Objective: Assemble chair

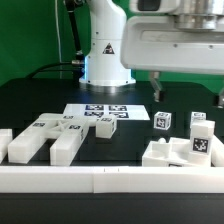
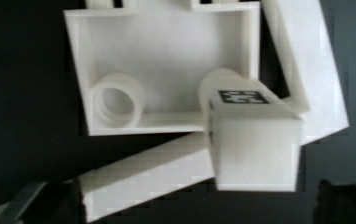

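Observation:
The chair's white parts lie loose on the black table. In the exterior view a flat slab (image 1: 165,155) lies at the right with a tagged block (image 1: 199,146) on it. Two small tagged blocks (image 1: 162,122) (image 1: 201,129) stand just behind. Long bars and blocks (image 1: 45,137) lie at the left. My gripper (image 1: 190,92) hangs above the right group, open and empty. In the wrist view the slab (image 2: 157,60) with a round hole, a tagged block (image 2: 255,145) and a long bar (image 2: 148,175) lie below my gripper (image 2: 184,205). Its fingertips (image 2: 24,200) are dim at the edge.
The marker board (image 1: 100,112) lies flat in the middle, in front of the robot base (image 1: 105,60). A long low white border rail (image 1: 100,180) runs along the front edge of the table. A green backdrop stands behind.

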Controlling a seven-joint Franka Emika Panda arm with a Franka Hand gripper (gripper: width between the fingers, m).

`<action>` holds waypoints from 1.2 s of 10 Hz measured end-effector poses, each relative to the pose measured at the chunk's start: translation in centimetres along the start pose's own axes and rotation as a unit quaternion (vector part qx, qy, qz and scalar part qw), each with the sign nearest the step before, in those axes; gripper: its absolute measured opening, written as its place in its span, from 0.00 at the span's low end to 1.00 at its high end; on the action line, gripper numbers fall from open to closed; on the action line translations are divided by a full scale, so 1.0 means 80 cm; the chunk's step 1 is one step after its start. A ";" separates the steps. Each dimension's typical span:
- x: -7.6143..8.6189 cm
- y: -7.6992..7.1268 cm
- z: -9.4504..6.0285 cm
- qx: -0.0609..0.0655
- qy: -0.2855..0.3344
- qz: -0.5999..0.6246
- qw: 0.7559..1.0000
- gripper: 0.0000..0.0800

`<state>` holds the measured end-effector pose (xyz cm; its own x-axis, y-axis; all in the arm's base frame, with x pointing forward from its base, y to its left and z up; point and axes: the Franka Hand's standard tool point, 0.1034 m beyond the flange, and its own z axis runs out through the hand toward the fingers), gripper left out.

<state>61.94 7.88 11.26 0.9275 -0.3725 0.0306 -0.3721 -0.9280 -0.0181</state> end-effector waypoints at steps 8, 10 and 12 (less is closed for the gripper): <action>-0.055 0.067 -0.002 0.003 -0.010 -0.012 1.000 0.81; -0.066 0.096 0.007 0.003 -0.001 -0.021 1.000 0.81; -0.065 0.089 0.006 0.003 -0.002 -0.026 1.000 0.81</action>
<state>54.46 3.18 10.49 0.9459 -0.3234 0.0275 -0.3229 -0.9462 -0.0225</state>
